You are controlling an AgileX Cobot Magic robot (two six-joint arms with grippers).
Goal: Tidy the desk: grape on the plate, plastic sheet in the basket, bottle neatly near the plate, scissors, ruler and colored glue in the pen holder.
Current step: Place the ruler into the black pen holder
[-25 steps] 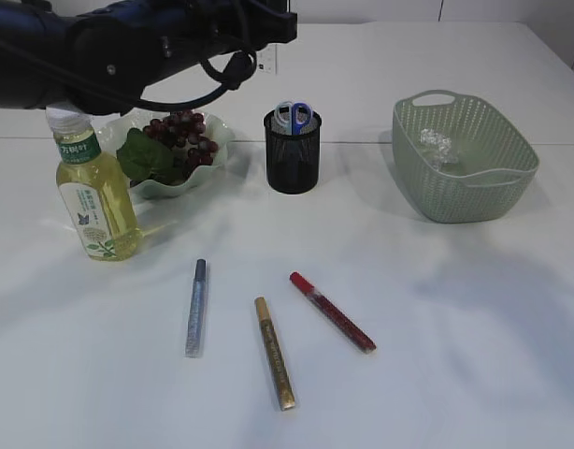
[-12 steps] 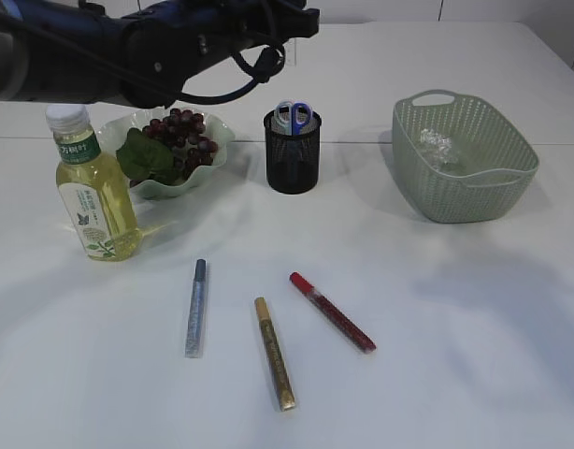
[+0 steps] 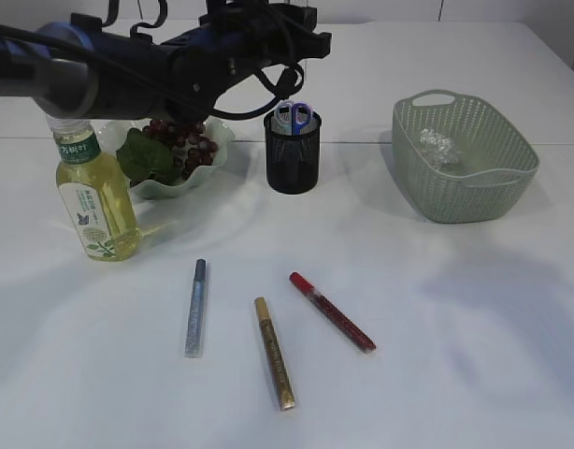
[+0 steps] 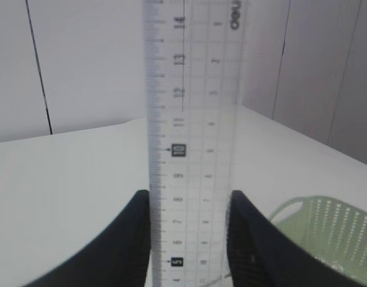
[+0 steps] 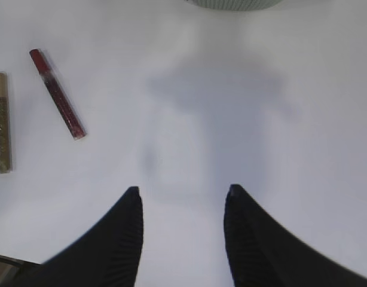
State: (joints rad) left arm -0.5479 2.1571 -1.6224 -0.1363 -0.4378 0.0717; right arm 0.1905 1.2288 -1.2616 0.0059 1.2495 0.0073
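**Ruler gripped in the air, three glue pens on the desk**

Nearest to us on the white table (image 3: 474, 355) lie the three sticks of colored glue, each apart from the others: the gold glue pen (image 3: 274, 353) at the front, the silver glue pen (image 3: 195, 307) to its left and the red glue pen (image 3: 332, 311) to its right, angled away. In the right wrist view we see the right gripper (image 5: 183, 239) hanging above bare table with its two dark fingers spread and nothing between them – the red and gold pens lie off to its left.

Further back on the left stands the bottle (image 3: 93, 192) of yellow drink, upright, just in front of the plate (image 3: 165, 187), which holds the grape (image 3: 182, 136) bunch with its green leaf. To the right of the plate we find the black mesh pen holder (image 3: 292, 154), with the scissors (image 3: 294, 115) standing in it, handles up. On the far right sits the green basket (image 3: 465, 159) with the crumpled plastic sheet (image 3: 436, 145) inside.

Above the plate and pen holder the left arm (image 3: 156, 65) stretches across. Its wrist view shows the left gripper (image 4: 189, 203) pinching the clear ruler (image 4: 192, 119) by its two long edges – the ruler stands upright between the fingers
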